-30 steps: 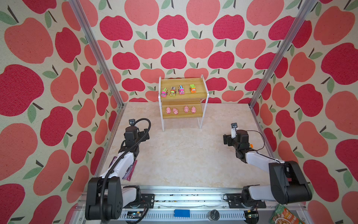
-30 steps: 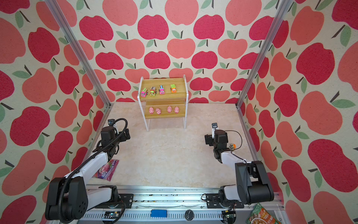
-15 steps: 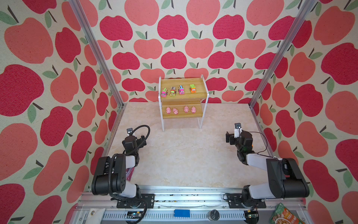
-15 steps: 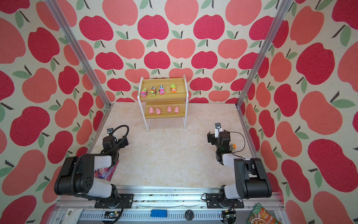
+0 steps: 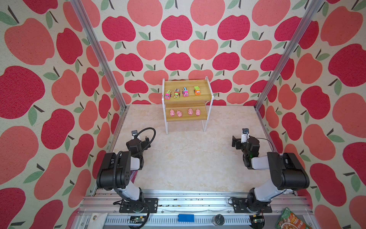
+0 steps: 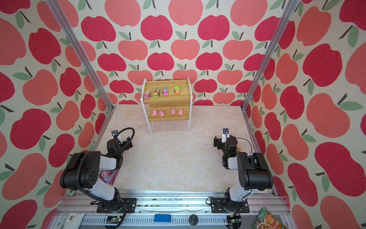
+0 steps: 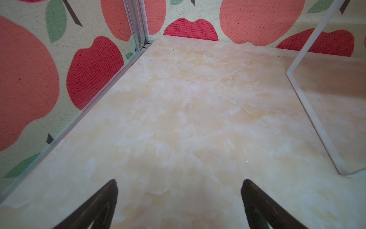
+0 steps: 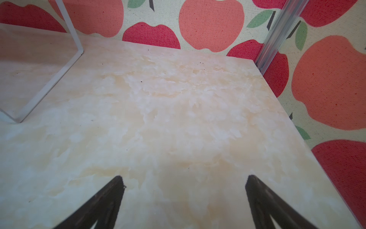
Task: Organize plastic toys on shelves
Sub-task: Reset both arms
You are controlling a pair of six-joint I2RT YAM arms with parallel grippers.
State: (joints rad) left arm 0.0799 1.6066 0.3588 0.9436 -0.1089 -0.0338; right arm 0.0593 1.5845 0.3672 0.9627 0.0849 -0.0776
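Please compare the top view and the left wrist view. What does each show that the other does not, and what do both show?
Only a top view: four trucks on the upper board of the rack, four pigs on the lower board, the right arm. Only the left wrist view: the left gripper close up, open and empty. Both: the table, the rack's white leg, the apple wall.

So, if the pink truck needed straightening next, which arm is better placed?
Likely left: the pink truck sits at the shelf's left end, nearer the left gripper, which is open and empty.
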